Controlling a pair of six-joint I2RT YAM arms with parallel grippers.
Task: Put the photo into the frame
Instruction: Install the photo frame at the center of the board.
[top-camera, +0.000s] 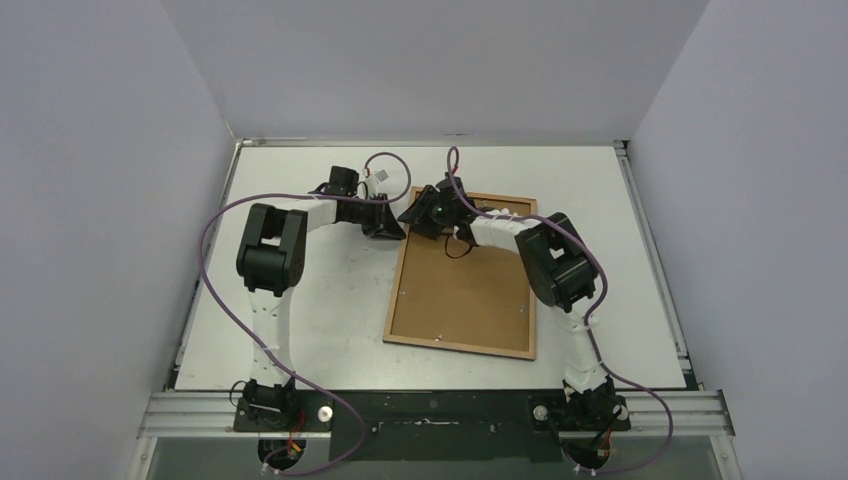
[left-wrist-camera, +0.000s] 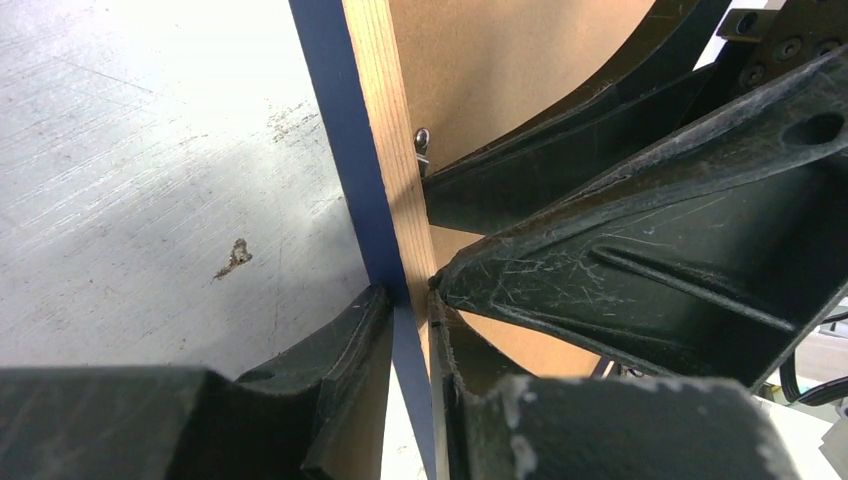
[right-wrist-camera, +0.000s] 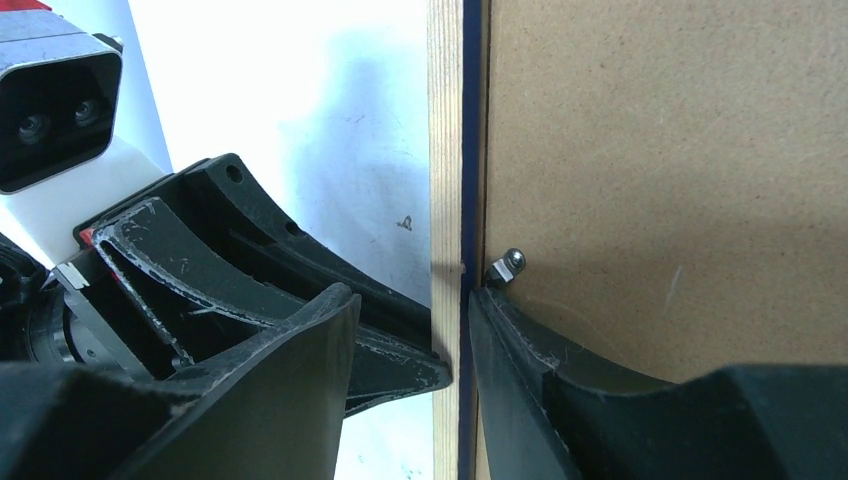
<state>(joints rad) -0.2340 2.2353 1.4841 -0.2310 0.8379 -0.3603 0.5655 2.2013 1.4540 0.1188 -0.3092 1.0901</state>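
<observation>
Evidently the frame (top-camera: 462, 290) lies back-up, front hidden.

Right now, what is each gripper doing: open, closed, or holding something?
Left gripper: closed on the frame, pinching its edge rail.
Right gripper: part open around the same frame rail, by a small metal clip.

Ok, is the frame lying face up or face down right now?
Face down: the frame shows its brown back with clips; left gripper pinches its rim, right gripper is part open around it.

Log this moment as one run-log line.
frame: back up on table | left gripper: shut on frame rail | right gripper: part open around same rail | photo: unseen
</observation>
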